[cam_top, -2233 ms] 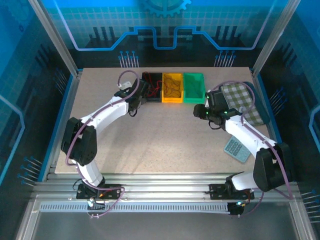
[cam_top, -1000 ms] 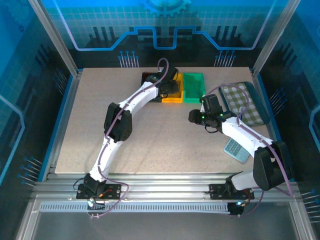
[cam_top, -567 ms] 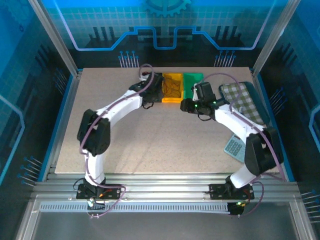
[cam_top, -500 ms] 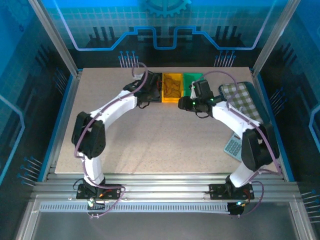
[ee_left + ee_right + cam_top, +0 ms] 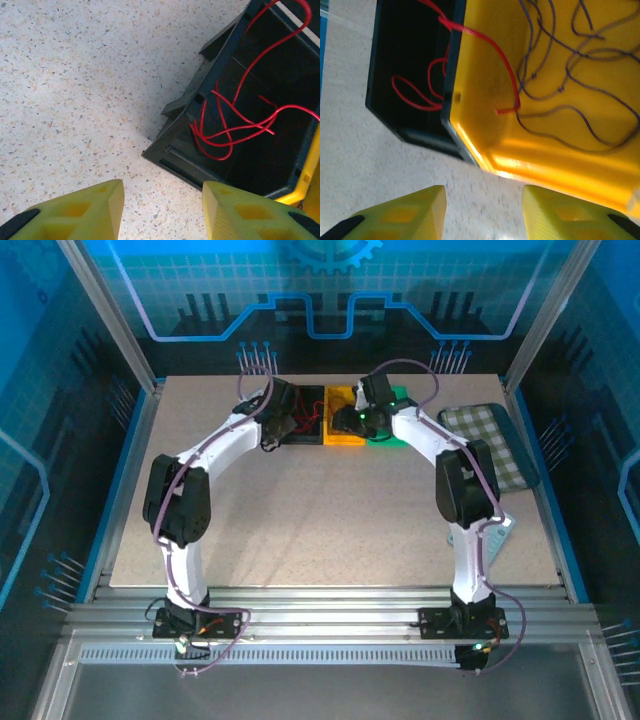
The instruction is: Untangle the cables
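red cables point(image 5: 235, 125) lay curled in the black bin point(image 5: 190, 165), ahead and right of my left end effector point(image 5: 160, 210) | one red strand point(image 5: 492, 47) draped over the wall into the yellow bin point(image 5: 545, 160) beside the dark cables point(image 5: 570, 70), ahead of my right end effector point(image 5: 482, 212) | both end effectors had fingers apart, holding nothing, above the worktop point(image 5: 75, 75)

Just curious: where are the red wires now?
The red wires lie curled in the black bin, leftmost at the table's far edge; one strand drapes into the neighbouring yellow bin.
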Robot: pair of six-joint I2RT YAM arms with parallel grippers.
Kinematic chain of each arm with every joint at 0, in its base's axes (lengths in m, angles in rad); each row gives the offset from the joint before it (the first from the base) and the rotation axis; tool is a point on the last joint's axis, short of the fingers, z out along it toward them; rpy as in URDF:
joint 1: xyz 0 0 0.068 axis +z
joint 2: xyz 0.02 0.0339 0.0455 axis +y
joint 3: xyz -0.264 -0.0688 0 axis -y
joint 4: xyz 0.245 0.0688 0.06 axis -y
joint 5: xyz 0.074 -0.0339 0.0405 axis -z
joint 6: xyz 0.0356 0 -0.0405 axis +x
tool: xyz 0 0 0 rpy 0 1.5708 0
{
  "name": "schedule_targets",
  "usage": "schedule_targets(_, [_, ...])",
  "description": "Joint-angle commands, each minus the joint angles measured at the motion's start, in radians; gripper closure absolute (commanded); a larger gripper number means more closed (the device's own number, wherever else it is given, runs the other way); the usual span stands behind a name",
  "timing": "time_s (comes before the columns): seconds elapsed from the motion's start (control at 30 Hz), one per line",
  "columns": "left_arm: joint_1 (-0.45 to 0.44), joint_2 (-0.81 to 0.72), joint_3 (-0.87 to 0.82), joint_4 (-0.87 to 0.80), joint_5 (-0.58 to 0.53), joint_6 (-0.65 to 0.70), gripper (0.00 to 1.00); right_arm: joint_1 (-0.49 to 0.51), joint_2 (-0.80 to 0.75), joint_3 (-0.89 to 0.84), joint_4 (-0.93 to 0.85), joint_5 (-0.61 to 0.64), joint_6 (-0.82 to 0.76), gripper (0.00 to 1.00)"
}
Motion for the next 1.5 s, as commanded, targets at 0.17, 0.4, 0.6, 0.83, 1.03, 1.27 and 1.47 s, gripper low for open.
schedule_targets(0.17, [0.04,0.066,0.059,-0.035,0.054,-0.045,0.53,-0.021,0.155,0.211,-0.082,-0.035,0.05,0.56])
schedule_targets(0.4, [0.057,0.107,0.1,-0.035,0.082,-0.038,0.53,-0.032,0.214,0.23,-0.062,0.007,0.078,0.56])
schedule_targets(0.6, [0.058,0.118,0.119,-0.044,0.102,-0.017,0.53,-0.03,0.269,0.302,-0.067,0.01,0.114,0.57])
schedule_targets(0.83, [0.062,0.139,0.149,-0.063,0.124,0.007,0.53,-0.029,0.31,0.346,-0.077,0.003,0.146,0.58])
schedule_targets(1.03, [0.064,0.154,0.17,-0.073,0.13,0.027,0.53,-0.023,0.283,0.306,-0.073,-0.003,0.139,0.63])
schedule_targets(1.27, [0.065,0.168,0.174,-0.081,0.153,0.029,0.53,-0.025,0.278,0.263,-0.022,-0.031,0.176,0.7])
schedule_targets(1.47, [0.066,0.164,0.168,-0.093,0.152,0.035,0.54,-0.024,0.283,0.27,-0.015,-0.051,0.19,0.74])
